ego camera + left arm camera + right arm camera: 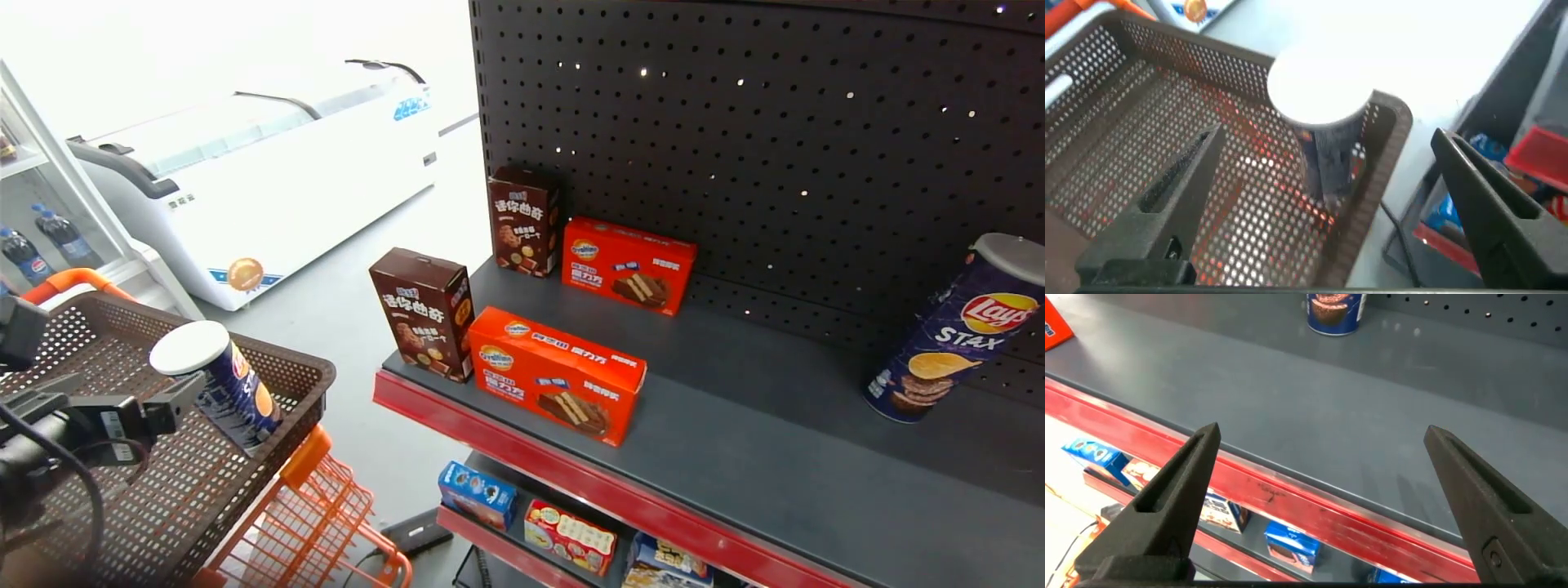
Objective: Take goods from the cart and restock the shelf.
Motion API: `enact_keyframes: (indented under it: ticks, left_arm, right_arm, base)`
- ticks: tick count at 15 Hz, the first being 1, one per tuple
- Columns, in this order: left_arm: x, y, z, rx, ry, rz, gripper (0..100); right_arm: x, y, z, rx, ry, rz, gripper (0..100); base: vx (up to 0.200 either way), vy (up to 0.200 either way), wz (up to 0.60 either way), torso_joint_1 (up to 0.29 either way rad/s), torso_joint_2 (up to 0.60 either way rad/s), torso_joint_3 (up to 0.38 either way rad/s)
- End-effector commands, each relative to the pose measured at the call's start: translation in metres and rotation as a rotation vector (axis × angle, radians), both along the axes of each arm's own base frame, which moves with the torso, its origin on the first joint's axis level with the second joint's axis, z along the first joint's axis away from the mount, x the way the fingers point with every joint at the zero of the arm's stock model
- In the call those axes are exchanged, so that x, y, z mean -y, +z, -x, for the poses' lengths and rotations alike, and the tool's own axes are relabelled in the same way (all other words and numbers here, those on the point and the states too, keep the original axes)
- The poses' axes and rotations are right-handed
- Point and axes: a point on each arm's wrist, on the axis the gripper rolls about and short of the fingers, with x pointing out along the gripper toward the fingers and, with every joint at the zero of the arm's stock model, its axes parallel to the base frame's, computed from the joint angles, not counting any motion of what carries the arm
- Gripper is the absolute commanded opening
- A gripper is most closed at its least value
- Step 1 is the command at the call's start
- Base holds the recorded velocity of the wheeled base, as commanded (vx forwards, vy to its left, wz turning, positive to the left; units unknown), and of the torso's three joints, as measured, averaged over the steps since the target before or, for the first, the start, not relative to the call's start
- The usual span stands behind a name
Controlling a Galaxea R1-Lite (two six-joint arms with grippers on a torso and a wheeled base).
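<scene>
Head view shows two chip cans: one can (233, 388) with a white lid stands tilted in the far corner of the brown cart basket (314, 369), and a second can (951, 335) stands in front of the black pegboard (775, 122) at the right end of the shelf (735, 425). Four boxes stand on the same shelf. Of the two brown boxes, one (426, 314) is at the front left corner and one (522, 222) is at the back. Of the two orange boxes, one (555, 374) is at the front edge just beside the front brown box and one (629, 265) is at the back beside the other brown box. Several small packets (569, 535) lie on the lower shelf.

The left gripper (1327, 137) hangs over the basket with its fingers spread wide. The basket can stands ahead between them, ungripped. The right gripper (1323, 433) hovers over the shelf's red front edge (1290, 490), jaws also wide apart and holding nothing. A white chest freezer (269, 171) stands in the background.
</scene>
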Motion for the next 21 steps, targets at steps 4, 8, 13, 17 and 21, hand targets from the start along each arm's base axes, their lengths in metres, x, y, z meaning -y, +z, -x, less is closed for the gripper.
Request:
enact_keyframes:
  ticks: [4,8,13,17,21]
  left_arm:
    - [-0.015,-0.074,-0.07,0.002,0.017,-0.032,100]
    - [-0.02,-0.095,-0.088,0.034,0.03,-0.035,100]
    - [-0.028,-0.105,-0.112,0.045,0.046,-0.035,100]
    - [-0.03,-0.106,-0.121,0.062,0.05,-0.035,0]
    - [-0.029,-0.098,-0.124,0.095,0.043,-0.04,0]
  right_arm:
    - [0.0,0.0,0.0,-0.001,0.0,0.0,100]
    - [0.0,0.0,0.0,-0.001,0.0,0.0,100]
    - [0.0,0.0,0.0,-0.001,0.0,0.0,100]
    - [0.0,0.0,0.0,-0.001,0.0,0.0,100]
    - [0.0,0.0,0.0,-0.001,0.0,0.0,100]
  base:
    - [0.0,0.0,0.0,0.0,0.0,0.0]
    - [0.0,0.0,0.0,0.0,0.0,0.0]
    - [0.0,0.0,0.0,0.0,0.0,0.0]
    - [0.0,0.0,0.0,0.0,0.0,0.0]
    - [0.0,0.0,0.0,0.0,0.0,0.0]
